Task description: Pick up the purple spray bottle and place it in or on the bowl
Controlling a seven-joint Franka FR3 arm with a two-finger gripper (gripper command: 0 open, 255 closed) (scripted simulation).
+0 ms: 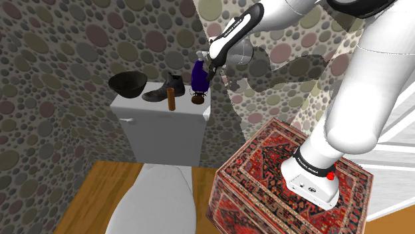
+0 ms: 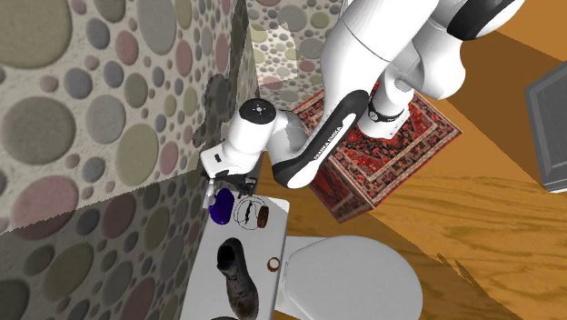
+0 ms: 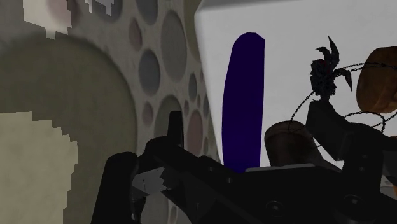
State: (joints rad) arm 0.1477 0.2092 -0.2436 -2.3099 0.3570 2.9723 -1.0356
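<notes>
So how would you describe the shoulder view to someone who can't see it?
A white robot arm reaches from a rug-patterned box to a toilet tank, its claw by a purple bottle. Also on the tank: a black bowl, a boot and a brown cylinder; the walls are spotted.

Uneven light fills the shoulder view. The arm (image 1: 362, 93) casts a dark, hard-edged shadow on the spotted wall (image 1: 286, 73), whose far left lies dimmer. The second exterior view is brighter, with shadow on the wooden floor (image 2: 491, 209). The wrist view is dim, with jagged shadow edges and a tank top (image 3: 292, 38) that glares white.
</notes>
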